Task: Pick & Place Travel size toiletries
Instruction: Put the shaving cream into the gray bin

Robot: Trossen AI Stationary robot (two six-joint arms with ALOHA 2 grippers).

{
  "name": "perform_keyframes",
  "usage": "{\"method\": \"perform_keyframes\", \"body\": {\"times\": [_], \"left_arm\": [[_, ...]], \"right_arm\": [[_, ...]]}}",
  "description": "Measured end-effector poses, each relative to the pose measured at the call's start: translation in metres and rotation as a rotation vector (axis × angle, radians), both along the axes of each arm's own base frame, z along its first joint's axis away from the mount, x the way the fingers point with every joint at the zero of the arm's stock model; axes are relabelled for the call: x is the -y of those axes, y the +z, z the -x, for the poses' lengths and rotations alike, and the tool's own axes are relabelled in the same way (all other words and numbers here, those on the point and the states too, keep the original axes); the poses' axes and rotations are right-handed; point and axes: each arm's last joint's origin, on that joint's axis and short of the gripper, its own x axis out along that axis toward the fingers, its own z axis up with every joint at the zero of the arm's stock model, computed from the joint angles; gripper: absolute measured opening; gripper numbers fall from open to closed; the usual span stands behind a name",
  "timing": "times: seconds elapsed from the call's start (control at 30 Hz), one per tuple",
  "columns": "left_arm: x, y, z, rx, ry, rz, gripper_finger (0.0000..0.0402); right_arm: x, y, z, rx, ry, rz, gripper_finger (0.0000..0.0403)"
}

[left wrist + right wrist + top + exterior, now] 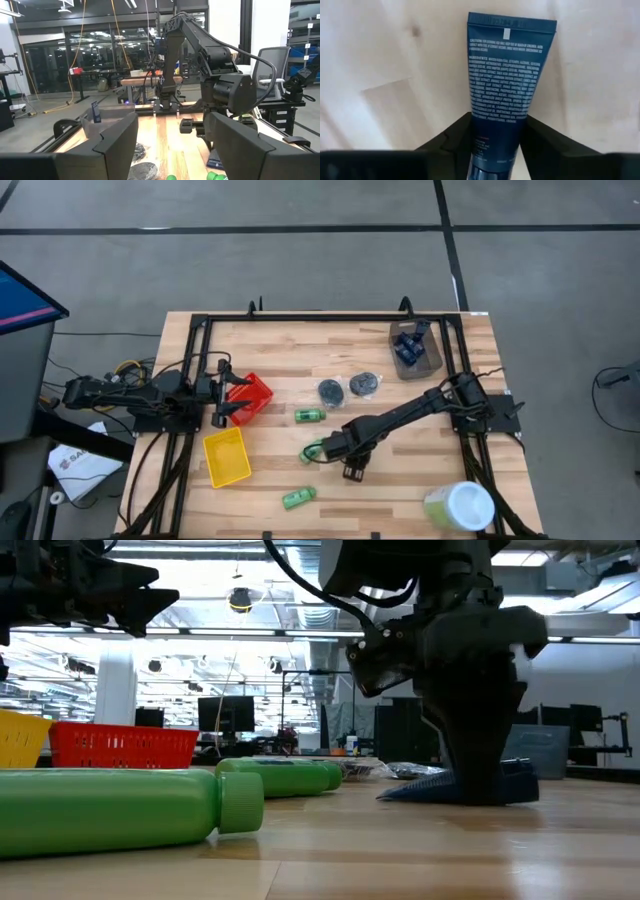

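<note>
My right gripper (354,464) is down at the table's middle, shut on a dark blue flat tube (507,75) that lies on the wood; the tube also shows in the low view (430,788). Three bright green bottles lie on their sides: one (310,415) mid-table, one (313,450) beside my right wrist, one (298,498) near the front edge. Two dark grey discs (330,390) (364,385) lie flat behind them. More blue tubes sit in the grey-brown bin (415,352). My left gripper (222,398) is open and empty beside the red bin (252,395). My right gripper pinches the tube's two side edges near its cap end (492,135) between its two fingers (452,142). The fingers come from above, pointing down, and stand upright, one at each side of the tube. The tube rests flat on the table, its crimped end (512,22) pointing away from the fingers.
A yellow bin (227,457) stands near the front left. A large pale green-and-white tub (460,505) stands at the front right corner. A black frame (330,317) rims the table. Bare wood lies between the discs and the grey-brown bin.
</note>
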Motion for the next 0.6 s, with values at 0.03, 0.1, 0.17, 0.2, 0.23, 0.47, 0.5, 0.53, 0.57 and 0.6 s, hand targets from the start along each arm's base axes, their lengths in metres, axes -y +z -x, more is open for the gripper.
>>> {"method": "perform_keyframes", "body": {"times": [0.03, 0.1, 0.17, 0.2, 0.23, 0.47, 0.5, 0.53, 0.57, 0.6], "left_arm": [[0.0, 0.0, 0.0, 0.0, 0.0, 0.0, 0.0242], [0.0, 0.0, 0.0, 0.001, 0.0, 0.0, 0.0242], [0.0, 0.0, 0.0, 0.001, 0.001, 0.0, 0.0242], [0.0, 0.0, 0.0, 0.001, 0.0, 0.0, 0.0242], [0.0, 0.0, 0.0, 0.001, 0.0, 0.0, 0.0242], [0.0, 0.0, 0.0, 0.001, 0.0, 0.0, 0.0242], [0.0, 0.0, 0.0, 0.002, 0.0, 0.0, 0.0242], [0.0, 0.0, 0.0, 0.002, 0.0, 0.0, 0.0242], [0.0, 0.0, 0.0, 0.002, 0.0, 0.0, 0.0242], [0.0, 0.0, 0.0, 0.002, 0.0, 0.0, 0.0242]], "right_arm": [[0.0, 0.002, 0.0, 0.006, 0.0, -0.01, 0.0133], [0.003, 0.01, 0.002, 0.012, 0.004, -0.023, 0.0126], [0.005, 0.022, 0.001, 0.048, 0.003, -0.035, 0.0122], [0.008, 0.027, 0.002, 0.06, 0.004, -0.035, 0.0121], [0.011, 0.031, 0.002, 0.069, 0.004, -0.031, 0.0121], [0.045, 0.077, 0.012, 0.145, -0.036, -0.025, 0.0124], [0.052, 0.084, 0.014, 0.153, -0.047, -0.01, 0.0124], [0.061, 0.091, 0.017, 0.161, -0.063, 0.014, 0.0124], [0.069, 0.098, 0.02, 0.164, -0.08, 0.038, 0.0124], [0.078, 0.105, 0.024, 0.168, -0.097, 0.061, 0.0123]]}}
